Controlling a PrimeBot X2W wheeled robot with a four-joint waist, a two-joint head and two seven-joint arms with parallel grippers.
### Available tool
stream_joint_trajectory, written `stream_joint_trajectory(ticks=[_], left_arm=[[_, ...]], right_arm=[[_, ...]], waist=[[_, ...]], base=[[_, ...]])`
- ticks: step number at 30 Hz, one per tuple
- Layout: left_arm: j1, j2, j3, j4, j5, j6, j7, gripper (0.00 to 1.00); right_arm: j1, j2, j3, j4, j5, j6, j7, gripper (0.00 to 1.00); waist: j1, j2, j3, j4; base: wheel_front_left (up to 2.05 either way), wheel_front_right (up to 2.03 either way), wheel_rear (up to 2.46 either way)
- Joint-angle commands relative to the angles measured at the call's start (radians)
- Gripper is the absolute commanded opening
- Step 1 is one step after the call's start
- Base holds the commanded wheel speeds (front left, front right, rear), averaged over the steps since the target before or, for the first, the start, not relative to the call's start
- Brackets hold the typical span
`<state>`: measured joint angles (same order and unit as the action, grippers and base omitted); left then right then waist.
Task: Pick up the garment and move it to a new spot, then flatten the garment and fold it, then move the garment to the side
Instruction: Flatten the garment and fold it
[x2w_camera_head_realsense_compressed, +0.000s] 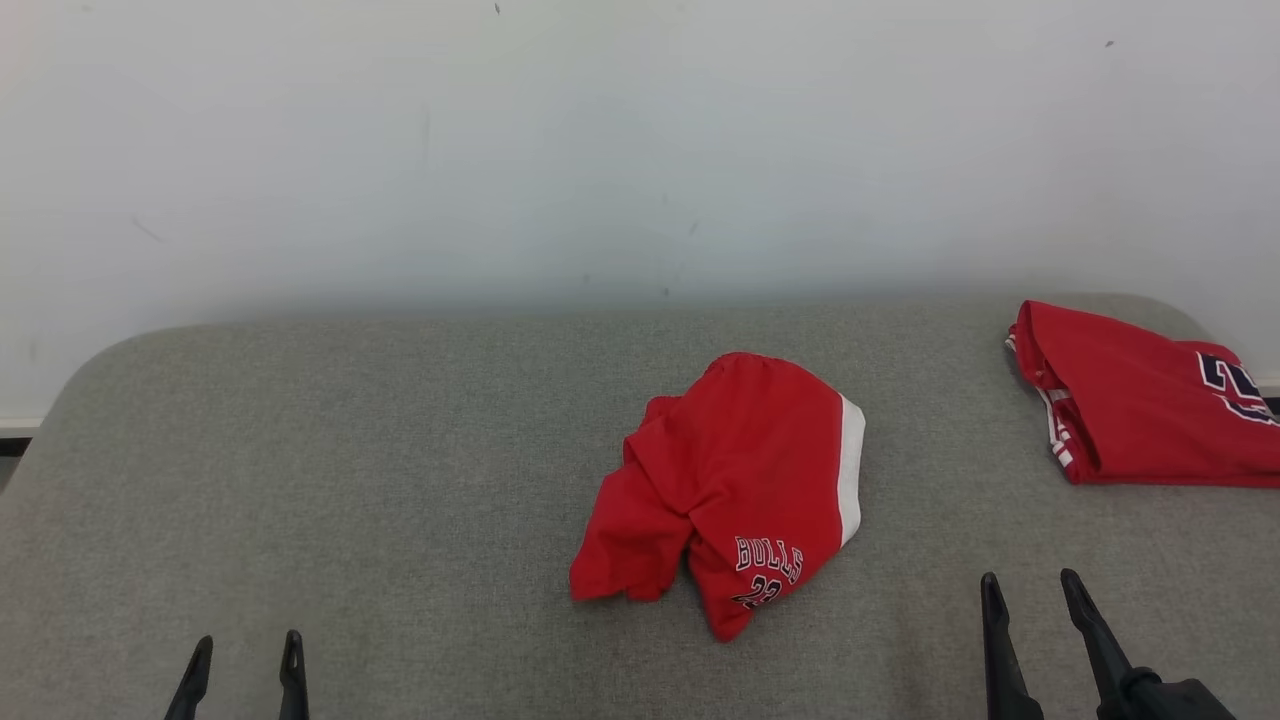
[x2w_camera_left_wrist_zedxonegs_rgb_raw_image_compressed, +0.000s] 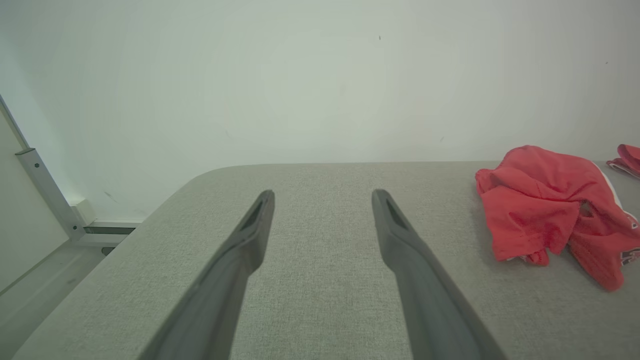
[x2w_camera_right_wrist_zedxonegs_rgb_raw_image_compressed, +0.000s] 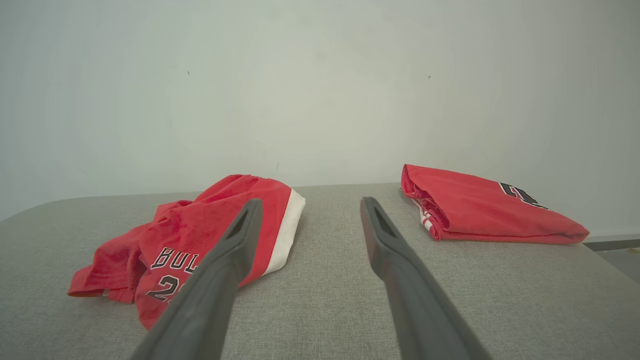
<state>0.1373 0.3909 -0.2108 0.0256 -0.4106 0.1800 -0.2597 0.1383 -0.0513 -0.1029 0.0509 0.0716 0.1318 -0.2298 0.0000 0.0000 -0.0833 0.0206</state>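
A crumpled red garment with a white stripe and "BULLS" lettering lies in a heap near the middle of the grey padded table. The left wrist view has the garment at its right, and the right wrist view has the garment at its left. My left gripper is open at the lower left, far from the cloth, with nothing between its fingers. My right gripper is open at the lower right, just right of the heap, also holding nothing.
A second red garment, folded, with dark numbering, rests at the table's far right edge; the right wrist view shows this folded garment too. A pale wall stands behind the table. Bare table surface stretches across the left half.
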Motion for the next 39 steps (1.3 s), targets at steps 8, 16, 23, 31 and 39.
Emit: stream_joint_trajectory(ticks=[8, 16, 23, 31, 39], left_arm=[[-0.063, -0.025, -0.041, 0.025, 0.007, -0.021, 0.001, 1.0], [-0.212, -0.076, -0.122, 0.145, 0.008, -0.091, 0.022, 1.0], [-0.355, -0.116, -0.161, 0.322, 0.003, -0.165, 0.013, 1.0], [-0.474, -0.157, -0.18, 0.535, -0.011, -0.227, 0.003, 1.0], [-0.511, -0.202, -0.198, 0.7, -0.045, -0.269, 0.003, 0.03]], right_arm=[[-0.009, 0.002, 0.019, 0.006, 0.001, -0.003, -0.002, 1.0], [-0.03, 0.002, 0.028, 0.002, -0.005, -0.003, 0.006, 1.0], [-0.062, 0.002, 0.035, 0.007, 0.006, -0.003, -0.001, 1.0], [-0.099, 0.003, 0.034, 0.03, 0.023, -0.003, -0.018, 1.0], [-0.115, 0.003, 0.026, 0.053, 0.025, -0.003, -0.027, 1.0]], waist=[[0.0, 0.0, 0.013, -0.031], [0.0, 0.0, 0.071, -0.104], [0.0, 0.0, 0.141, -0.186], [0.0, 0.0, 0.206, -0.253], [0.0, 0.0, 0.205, -0.263]], base=[[0.0, 0.0, 0.0], [0.0, 0.0, 0.0], [0.0, 0.0, 0.0], [0.0, 0.0, 0.0], [0.0, 0.0, 0.0]])
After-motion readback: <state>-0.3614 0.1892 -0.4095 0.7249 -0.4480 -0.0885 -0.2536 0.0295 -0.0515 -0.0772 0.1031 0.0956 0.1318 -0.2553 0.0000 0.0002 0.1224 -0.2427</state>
